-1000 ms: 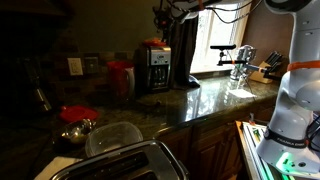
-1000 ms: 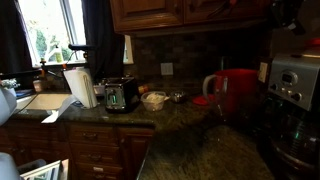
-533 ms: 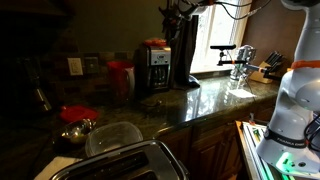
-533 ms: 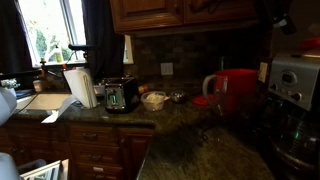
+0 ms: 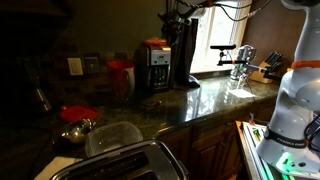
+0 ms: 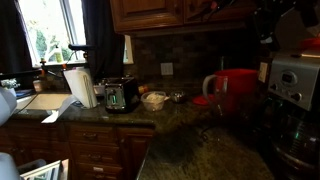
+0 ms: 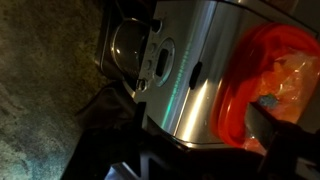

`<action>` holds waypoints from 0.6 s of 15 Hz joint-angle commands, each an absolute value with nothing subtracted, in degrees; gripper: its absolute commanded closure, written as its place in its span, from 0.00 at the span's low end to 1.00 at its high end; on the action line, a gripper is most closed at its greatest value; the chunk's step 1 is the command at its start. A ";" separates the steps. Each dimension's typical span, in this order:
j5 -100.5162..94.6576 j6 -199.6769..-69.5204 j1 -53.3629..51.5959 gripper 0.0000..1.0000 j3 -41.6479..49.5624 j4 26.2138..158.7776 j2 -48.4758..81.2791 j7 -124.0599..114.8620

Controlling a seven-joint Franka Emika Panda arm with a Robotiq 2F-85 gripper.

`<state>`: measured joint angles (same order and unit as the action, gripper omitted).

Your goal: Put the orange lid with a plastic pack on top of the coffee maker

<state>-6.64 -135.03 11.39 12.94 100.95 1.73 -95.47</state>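
Observation:
The orange lid [image 5: 153, 43] lies flat on top of the black and silver coffee maker [image 5: 152, 68]. In the wrist view the lid [image 7: 255, 85] rests on the coffee maker's silver top [image 7: 185, 85] with the pale plastic pack [image 7: 292, 80] on it. My gripper [image 5: 178, 14] hangs above and just beside the coffee maker. In the wrist view its fingers [image 7: 195, 135] are spread wide, empty and apart from the lid. In an exterior view the lid [image 6: 313, 44] shows at the frame edge on the coffee maker [image 6: 293, 85].
A tall red canister [image 5: 120, 76] stands next to the coffee maker. A round red lid [image 5: 78, 113], a metal bowl [image 5: 75, 130] and a silver toaster [image 5: 115, 162] are on the dark stone counter [image 5: 190, 105]. A sink with faucet [image 5: 238, 60] is by the window.
My gripper has moved a little closer to the coffee maker's top over the last second. The orange lid with the pack stays where it lies.

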 commanded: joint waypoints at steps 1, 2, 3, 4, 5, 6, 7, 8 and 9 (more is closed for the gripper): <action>-4.80 -135.45 11.56 0.00 12.75 102.35 1.00 -94.02; -4.88 -135.04 11.58 0.00 12.78 102.28 0.97 -94.30; -5.15 -134.60 11.57 0.00 12.79 102.27 0.93 -94.29; -5.36 -134.35 11.56 0.00 12.79 102.33 0.89 -94.30; -5.20 -134.60 11.56 0.00 12.78 102.39 0.90 -94.34; -5.17 -135.43 11.57 0.00 12.80 102.55 0.94 -94.67; -5.18 -136.31 11.57 0.05 12.81 102.61 1.09 -95.07; -5.02 -136.19 11.55 0.09 12.78 102.51 1.18 -95.16; -5.07 -136.30 11.51 0.14 12.75 102.54 1.17 -95.23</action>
<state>-6.00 -135.06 11.40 12.92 101.16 1.74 -95.16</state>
